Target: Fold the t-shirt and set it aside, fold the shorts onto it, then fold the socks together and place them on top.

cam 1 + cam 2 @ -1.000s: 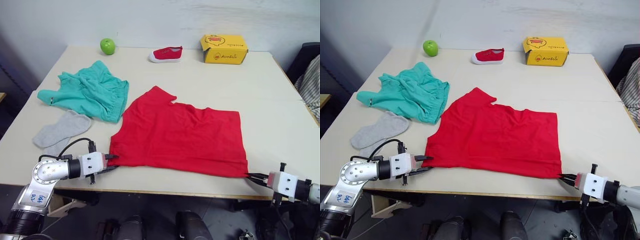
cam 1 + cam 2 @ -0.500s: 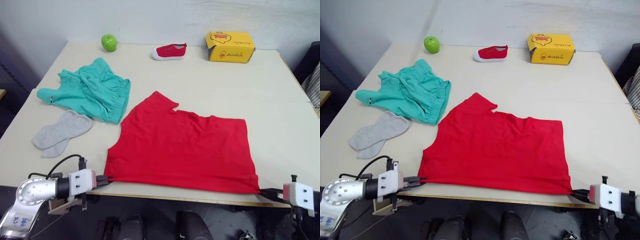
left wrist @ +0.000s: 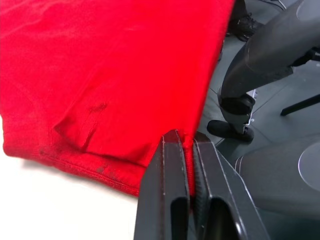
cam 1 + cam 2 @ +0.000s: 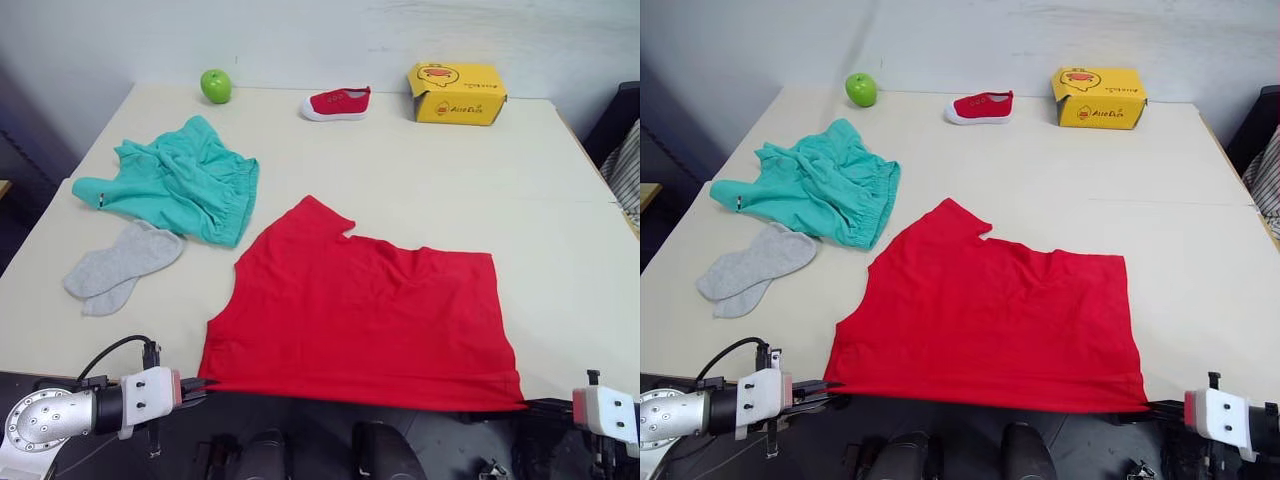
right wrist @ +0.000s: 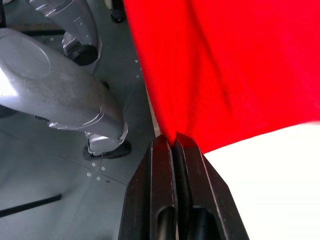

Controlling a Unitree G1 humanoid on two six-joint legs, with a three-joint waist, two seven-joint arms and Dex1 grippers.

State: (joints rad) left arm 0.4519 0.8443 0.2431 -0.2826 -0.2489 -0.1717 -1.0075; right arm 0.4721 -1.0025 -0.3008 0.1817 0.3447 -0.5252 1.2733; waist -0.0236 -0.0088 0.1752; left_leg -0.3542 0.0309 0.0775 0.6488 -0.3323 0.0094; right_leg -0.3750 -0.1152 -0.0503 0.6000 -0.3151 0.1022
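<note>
Lying across the near half of the bench (image 4: 560,230), the t-shirt (image 4: 360,315) was spread flat, its near hem drawn just past the bench's front edge. One sleeve pointed toward the bench's middle.

Left claw (image 4: 203,386) was pinched shut on the t-shirt's near left corner, the red cloth caught between its two black fingers (image 3: 167,165). Right claw (image 4: 533,406) was likewise clamped on the near right corner, the cloth running up from between its fingers (image 5: 161,165). Both claws sat below the bench's front edge, well apart, at opposite ends of the hem.

Containers: one yellow cardboard box (image 4: 456,94) at the far edge of the bench; what it held could not be seen.

Count of things on the bench:
- one t-shirt, red
- one pair of shorts (image 4: 175,183), teal-green, bunched on the left side, just beside the t-shirt's sleeve corner but apart from it
- two socks (image 4: 121,264), light grey, lying overlapped, just nearer than the shorts on the left
- one green apple (image 4: 215,86), far left corner
- one small red shoe (image 4: 336,103), far edge, between the apple and the box
</note>
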